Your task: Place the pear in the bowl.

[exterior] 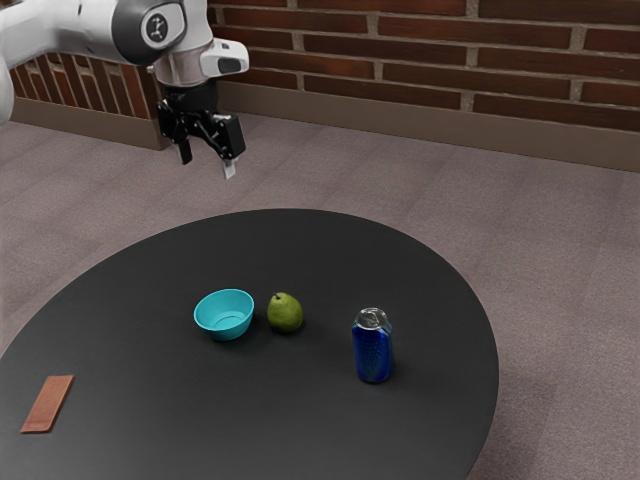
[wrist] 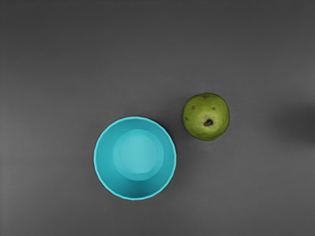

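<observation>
My gripper, exterior view's upper left, has its fingers spread, empty. I should lower squarely over the pear, lower centre, clear of the bowl

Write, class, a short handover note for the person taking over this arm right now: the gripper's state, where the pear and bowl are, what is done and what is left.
Gripper: open, holding nothing, raised clear of the table.
Pear: upright on the table, stem up, beside the bowl with a small gap between them.
Bowl: upright and empty, on the pear's side away from the blue can.
Done: none of the placing; the pear is outside the bowl.
Left: lower to the pear, grasp it, lift it over the rim, release it inside the bowl.
</observation>
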Robot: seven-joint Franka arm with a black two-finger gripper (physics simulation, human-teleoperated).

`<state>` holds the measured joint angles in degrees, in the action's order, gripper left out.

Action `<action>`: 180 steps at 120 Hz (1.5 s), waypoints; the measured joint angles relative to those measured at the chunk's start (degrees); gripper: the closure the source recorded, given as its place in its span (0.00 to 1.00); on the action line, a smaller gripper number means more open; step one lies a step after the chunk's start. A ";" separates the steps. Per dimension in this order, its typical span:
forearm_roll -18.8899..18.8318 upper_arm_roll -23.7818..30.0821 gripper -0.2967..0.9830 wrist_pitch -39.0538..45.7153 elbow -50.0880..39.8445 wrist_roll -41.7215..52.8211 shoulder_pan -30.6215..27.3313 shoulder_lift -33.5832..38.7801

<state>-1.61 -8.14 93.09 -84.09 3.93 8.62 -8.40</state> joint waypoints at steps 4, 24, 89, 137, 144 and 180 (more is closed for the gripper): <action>0.01 -0.04 0.23 0.06 -0.02 0.08 0.01 -0.03; -0.26 -0.06 0.23 1.40 -0.30 0.47 0.56 -2.49; -2.59 1.27 0.23 -0.37 8.52 8.27 5.87 -24.09; 0.12 0.69 0.23 -4.68 15.91 11.12 5.15 -34.17; 1.92 0.18 0.23 -4.30 16.13 11.42 5.17 -35.06; 4.75 -2.27 0.23 -2.27 16.58 13.07 5.20 -37.55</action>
<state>3.14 -10.41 90.82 -67.51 17.00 13.82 -45.95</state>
